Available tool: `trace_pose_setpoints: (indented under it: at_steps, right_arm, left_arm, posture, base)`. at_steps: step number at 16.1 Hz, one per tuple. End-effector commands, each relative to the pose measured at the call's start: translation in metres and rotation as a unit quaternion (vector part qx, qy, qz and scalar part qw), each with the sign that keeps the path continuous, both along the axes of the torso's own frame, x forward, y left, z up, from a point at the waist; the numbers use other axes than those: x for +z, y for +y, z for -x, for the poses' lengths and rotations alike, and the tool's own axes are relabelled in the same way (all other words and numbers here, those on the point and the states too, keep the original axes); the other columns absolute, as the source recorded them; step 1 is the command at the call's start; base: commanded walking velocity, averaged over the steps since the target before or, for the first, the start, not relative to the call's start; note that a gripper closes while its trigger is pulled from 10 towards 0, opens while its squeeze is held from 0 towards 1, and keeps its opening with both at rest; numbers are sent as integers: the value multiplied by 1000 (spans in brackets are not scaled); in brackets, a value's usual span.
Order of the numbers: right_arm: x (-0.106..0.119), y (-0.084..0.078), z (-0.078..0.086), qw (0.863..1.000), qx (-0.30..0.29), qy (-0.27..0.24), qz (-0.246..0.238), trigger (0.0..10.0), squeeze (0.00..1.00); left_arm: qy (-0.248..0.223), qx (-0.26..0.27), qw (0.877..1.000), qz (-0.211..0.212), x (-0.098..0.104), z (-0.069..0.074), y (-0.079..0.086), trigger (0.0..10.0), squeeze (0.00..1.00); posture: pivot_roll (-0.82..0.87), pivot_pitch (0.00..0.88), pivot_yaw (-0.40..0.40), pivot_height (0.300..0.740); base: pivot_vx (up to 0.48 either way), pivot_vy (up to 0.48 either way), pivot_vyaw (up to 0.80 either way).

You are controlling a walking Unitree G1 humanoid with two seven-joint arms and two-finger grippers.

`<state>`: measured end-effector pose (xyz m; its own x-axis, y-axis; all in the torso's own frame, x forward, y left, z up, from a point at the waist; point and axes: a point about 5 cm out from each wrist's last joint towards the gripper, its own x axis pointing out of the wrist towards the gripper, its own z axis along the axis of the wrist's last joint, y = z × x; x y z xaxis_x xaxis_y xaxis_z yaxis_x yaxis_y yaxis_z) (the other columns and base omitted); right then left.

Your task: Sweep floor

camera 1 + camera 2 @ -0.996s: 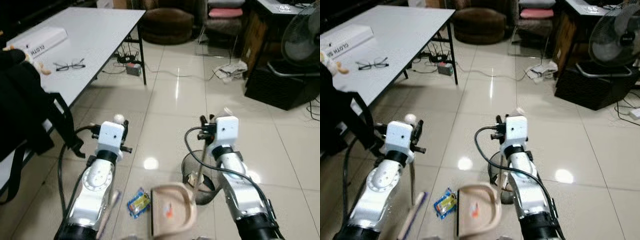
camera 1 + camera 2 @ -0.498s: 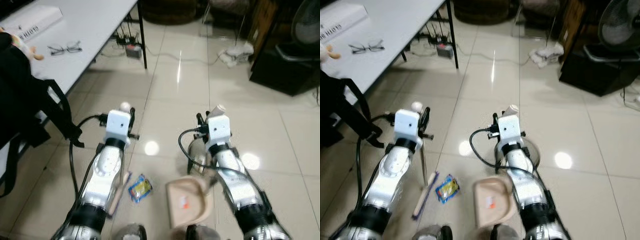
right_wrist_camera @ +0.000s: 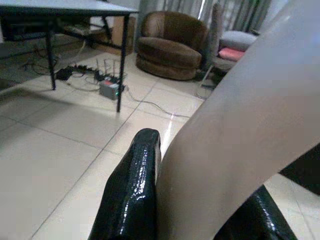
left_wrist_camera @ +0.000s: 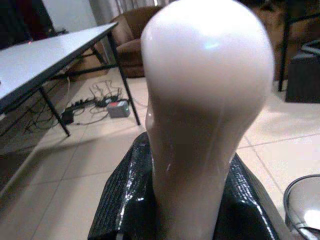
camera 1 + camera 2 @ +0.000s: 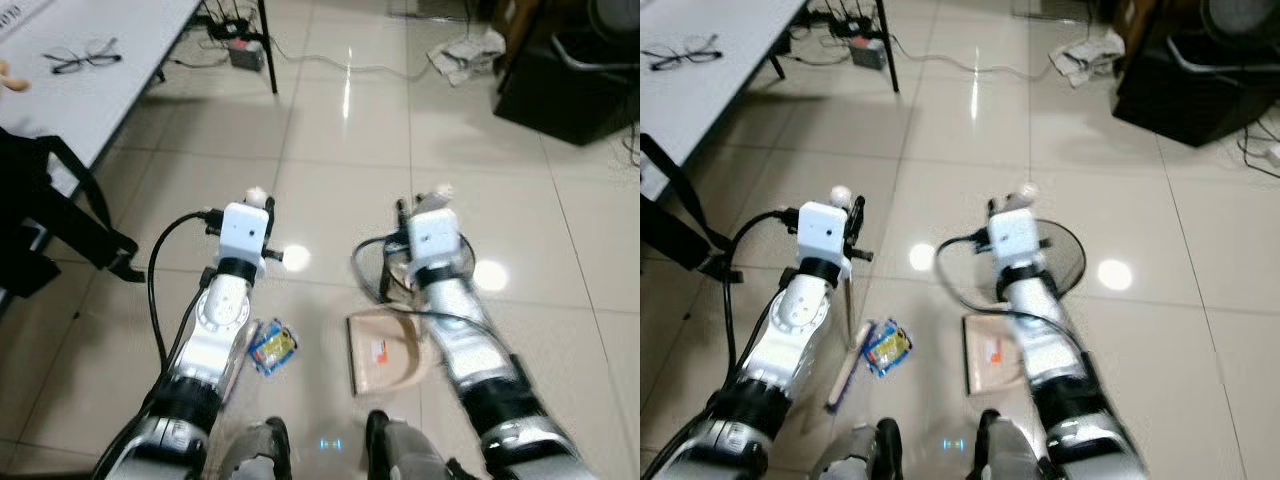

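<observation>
The robot stands over a tiled floor holding a tool in each arm. The left gripper (image 4: 192, 200) is clamped on the rounded cream top of the broom handle (image 4: 205, 100); in the right eye view the thin shaft runs down and toward the robot to the broom head (image 5: 845, 368), which lies on the tiles just left of the litter. The right gripper (image 3: 195, 200) pinches the pale handle of the dustpan (image 5: 385, 352), one black finger (image 3: 132, 192) visible pressed against it. The pan rests flat on the floor by the right forearm, its straight edge facing left and a small orange scrap already inside it.

The object of the sweep is a blue-and-yellow wrapper (image 5: 272, 345), lying on the tiles between the broom head and the dustpan, nearer the broom. The decisive relation is therefore lateral: wrapper to the right of the bristles, pan mouth to the right of the wrapper, well apart from it. A rightward stroke by the left arm would probably carry the litter into the pan.

Beyond the right arm sits a round grey wire basket (image 5: 1065, 255). A white table (image 5: 60, 100) bearing spectacles (image 5: 85, 57) stands far left.
</observation>
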<state>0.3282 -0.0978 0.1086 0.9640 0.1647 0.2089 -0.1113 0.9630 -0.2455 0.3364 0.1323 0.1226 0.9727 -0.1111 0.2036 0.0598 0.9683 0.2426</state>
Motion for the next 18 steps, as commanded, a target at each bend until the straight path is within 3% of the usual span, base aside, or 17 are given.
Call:
trace_pose_setpoints:
  at_steps: [1, 2, 5, 6, 11, 14, 16, 18]
  right_arm:
    - [0, 11, 3, 1000, 16, -9, 0, 10000, 0]
    - [-6, 27, 8, 1000, 31, -1, -2, 10000, 0]
    - [-12, 45, 16, 999, 49, 4, -10, 10000, 0]
    - [-13, 51, 18, 999, 51, 3, -13, 10000, 0]
    - [-16, 42, 15, 999, 24, 14, -22, 10000, 0]
    - [-16, 34, 10, 999, 7, 16, -27, 10000, 0]
    - [-15, 32, 7, 999, 2, 17, -29, 10000, 0]
    - [-14, 27, 7, 999, -2, 15, -35, 10000, 0]
  left_arm:
    - [-9, 19, 1000, -5, 1, -1, 6, 10000, 0]
    - [-5, 33, 999, 5, 1, -5, 6, 10000, 0]
    - [6, 43, 998, 37, -1, -9, -3, 10000, 0]
    - [4, 38, 997, 73, 1, -10, -12, 10000, 0]
    - [-16, -7, 984, 176, 24, -13, -29, 10000, 0]
    - [-34, -11, 975, 220, 41, -15, -23, 10000, 0]
    - [-34, -10, 973, 227, 45, -16, -19, 10000, 0]
    - [-39, -35, 981, 188, 47, -14, -14, 10000, 0]
  posture:
    - [-61, 317, 40, 740]
    - [-61, 319, 42, 740]
    - [-62, 317, 48, 740]
    - [-62, 317, 48, 740]
    - [-58, 309, 52, 740]
    - [-54, 285, 55, 740]
    - [-54, 273, 56, 740]
    - [-55, 231, 54, 740]
  base:
    - [0, 0, 0]
    - [0, 0, 0]
    - [0, 0, 0]
    - [0, 0, 0]
    - [0, 0, 0]
    - [0, 0, 0]
    - [0, 0, 0]
    - [0, 0, 0]
